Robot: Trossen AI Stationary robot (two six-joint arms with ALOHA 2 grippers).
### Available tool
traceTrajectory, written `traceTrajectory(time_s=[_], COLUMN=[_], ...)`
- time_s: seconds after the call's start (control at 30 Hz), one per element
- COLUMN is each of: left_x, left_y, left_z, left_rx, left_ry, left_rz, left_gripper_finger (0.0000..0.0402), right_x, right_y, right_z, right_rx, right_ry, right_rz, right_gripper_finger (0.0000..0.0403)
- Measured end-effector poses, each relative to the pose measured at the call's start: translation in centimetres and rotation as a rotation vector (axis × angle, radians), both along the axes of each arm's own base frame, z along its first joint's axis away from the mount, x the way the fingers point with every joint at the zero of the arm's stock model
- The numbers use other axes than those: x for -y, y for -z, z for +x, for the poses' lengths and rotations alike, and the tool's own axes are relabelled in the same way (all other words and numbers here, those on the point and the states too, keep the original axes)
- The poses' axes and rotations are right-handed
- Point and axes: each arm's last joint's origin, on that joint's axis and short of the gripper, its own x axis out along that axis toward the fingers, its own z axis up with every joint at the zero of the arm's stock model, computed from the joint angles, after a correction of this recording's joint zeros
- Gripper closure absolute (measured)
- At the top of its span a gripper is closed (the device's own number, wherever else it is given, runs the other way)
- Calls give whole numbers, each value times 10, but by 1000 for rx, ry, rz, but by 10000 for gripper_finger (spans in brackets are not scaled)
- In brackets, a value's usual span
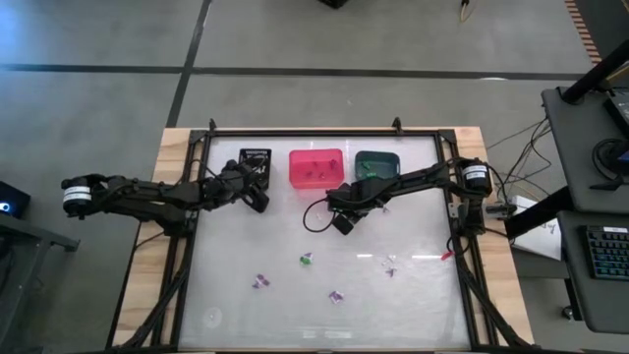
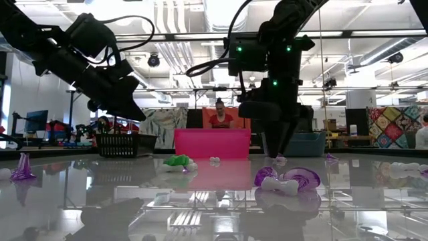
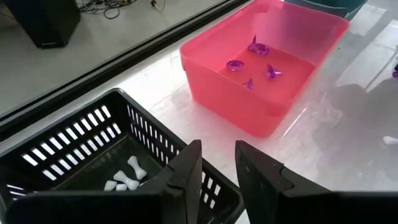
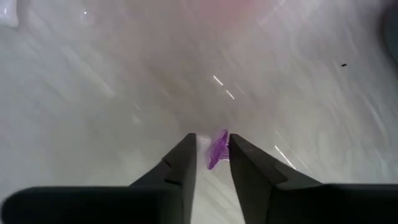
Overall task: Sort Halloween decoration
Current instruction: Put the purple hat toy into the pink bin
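Three bins [image 1: 315, 167] — four purple trinkets [image 3: 254, 61] in the pink one.

One camera looks straight down, one level across the counter [image 1: 246, 246]; the right wrist camera looks closely downward, the left one slantwise across the bins.

glossy table [image 1: 236, 295], bins [image 1: 315, 167], trinkets [image 1: 306, 260].

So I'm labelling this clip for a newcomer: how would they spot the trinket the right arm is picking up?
Start at the pink bin in the back row of three bins. Just in front of it the right gripper hangs over the clear tabletop, with a tiny purple trinket between its fingers. The other loose trinkets lie farther forward on the table, away from any gripper.
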Motion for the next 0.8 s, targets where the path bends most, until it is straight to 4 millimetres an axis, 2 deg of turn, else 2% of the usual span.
traceTrajectory(time_s=[0.2, 0.43, 0.8], left_x=[0, 0, 0], left_y=[0, 0, 0], left_z=[0, 0, 0], left_rx=[2, 2, -1], left_ry=[0, 0, 0], left_rz=[1, 0, -1], left_gripper_finger=[322, 322, 322], right_x=[0, 0, 1], right_y=[-1, -3, -23], right_z=[0, 2, 14], right_rx=[2, 10, 72], right_ry=[-1, -17, -77], right_rz=[-3, -5, -43], right_gripper_finger=[387, 392, 392])
